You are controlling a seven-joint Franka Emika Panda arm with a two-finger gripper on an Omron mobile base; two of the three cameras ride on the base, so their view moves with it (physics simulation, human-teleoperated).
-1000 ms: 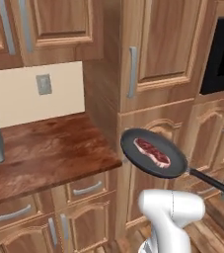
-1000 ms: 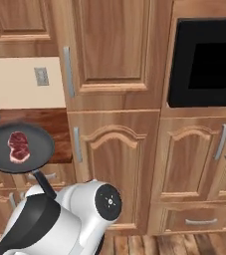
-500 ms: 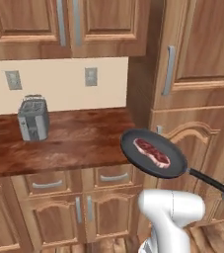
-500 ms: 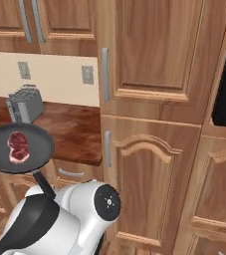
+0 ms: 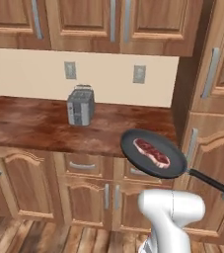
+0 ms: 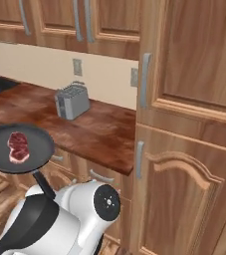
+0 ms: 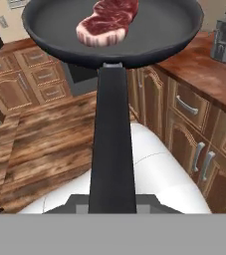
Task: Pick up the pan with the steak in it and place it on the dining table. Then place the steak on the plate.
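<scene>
Fingers pinch the handle of the pan [image 5: 154, 153], carried level beside the toaster [image 5: 80, 105] with the steak [image 5: 152, 151] inside; table placing and plating remain.

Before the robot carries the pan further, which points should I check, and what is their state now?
1. Pan off the counter, held in the air by its handle: ok.
2. Steak inside the pan: ok.
3. Pan roughly level, steak away from the rim: ok.
4. Gripper shut on the handle: ok.
5. Dining table and plate in sight: not ok.
6. Toaster away from the pan: ok.
</scene>
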